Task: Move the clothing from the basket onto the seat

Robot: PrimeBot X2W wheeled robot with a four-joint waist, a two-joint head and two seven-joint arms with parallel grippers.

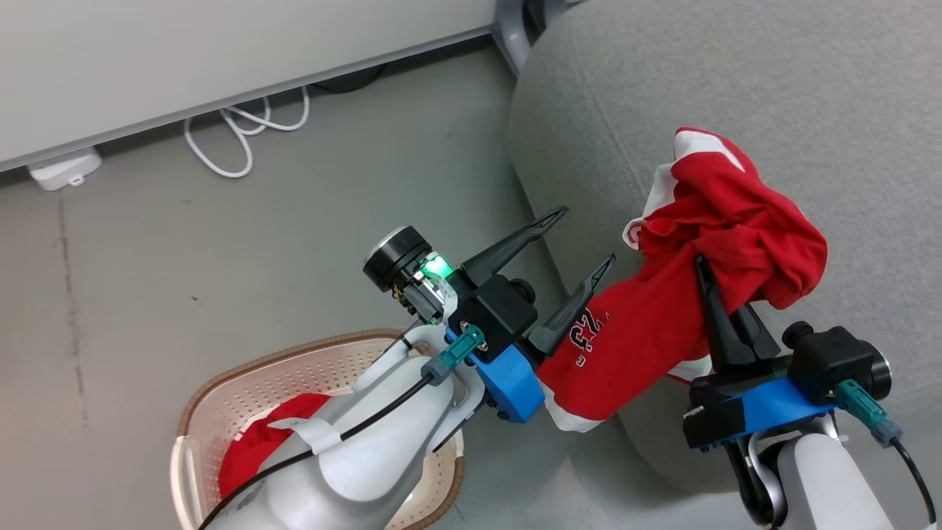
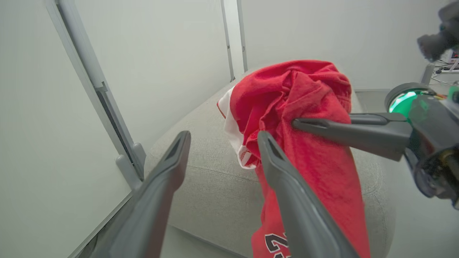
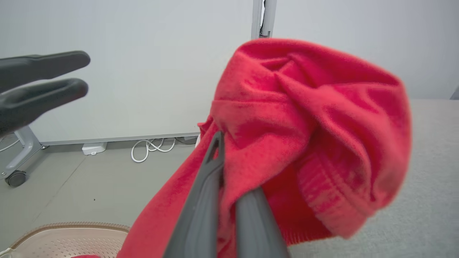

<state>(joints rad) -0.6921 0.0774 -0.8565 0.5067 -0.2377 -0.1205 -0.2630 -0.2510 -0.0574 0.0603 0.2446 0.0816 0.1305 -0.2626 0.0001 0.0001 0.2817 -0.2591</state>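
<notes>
Plain grey floor [image 1: 294, 221] under soft, even light. Bounded at the far side by a pale partition panel [image 1: 184, 51] on a grey rail, with a looped white cable [image 1: 246, 131] and a small white box [image 1: 65, 171] at its foot.

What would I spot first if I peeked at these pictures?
The bright red garment with a 23 on it, bunched up and pinched in the shut right tool at the edge of the big grey sofa. Next to it the left tool stands wide open and empty. Down at the lower left, another red piece lies in the cream basket.
</notes>
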